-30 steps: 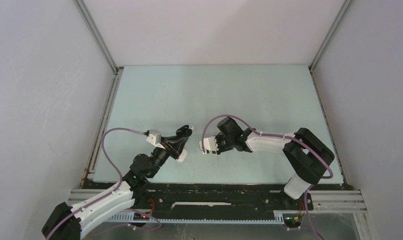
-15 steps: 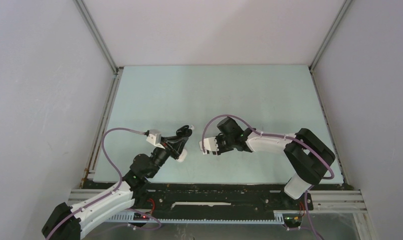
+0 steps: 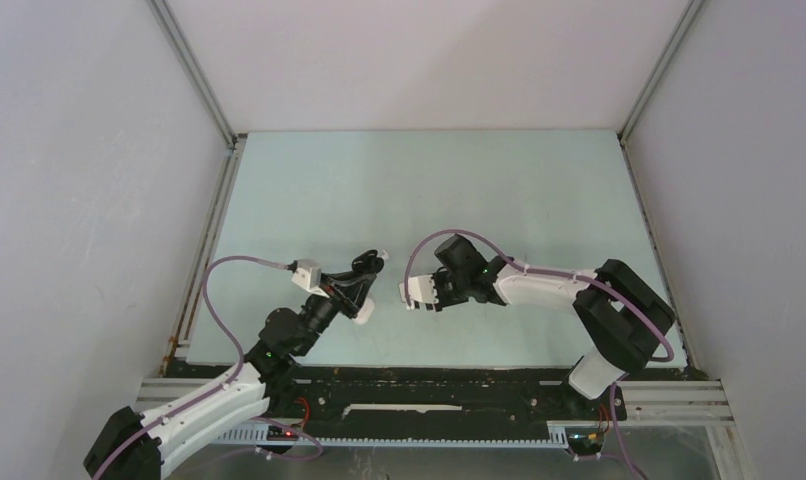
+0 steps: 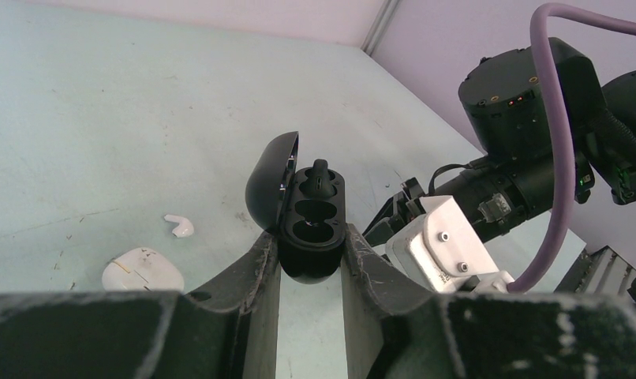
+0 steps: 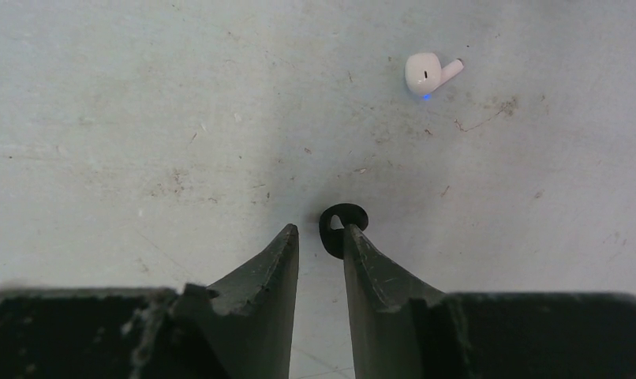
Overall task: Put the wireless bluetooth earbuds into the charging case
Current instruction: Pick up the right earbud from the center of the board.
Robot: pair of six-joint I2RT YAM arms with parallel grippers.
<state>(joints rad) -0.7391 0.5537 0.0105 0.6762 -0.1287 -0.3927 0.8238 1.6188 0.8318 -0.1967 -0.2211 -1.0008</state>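
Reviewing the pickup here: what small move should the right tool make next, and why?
Probably shift the right tool sideways and slightly forward, centring its gap on the black earbud. The bud lies on the table at one fingertip, not between the fingers, so closing now would likely miss it.

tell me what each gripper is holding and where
Left gripper clamps the open black case by its lower body. Right gripper holds nothing; a black earbud lies on the table at its tip.
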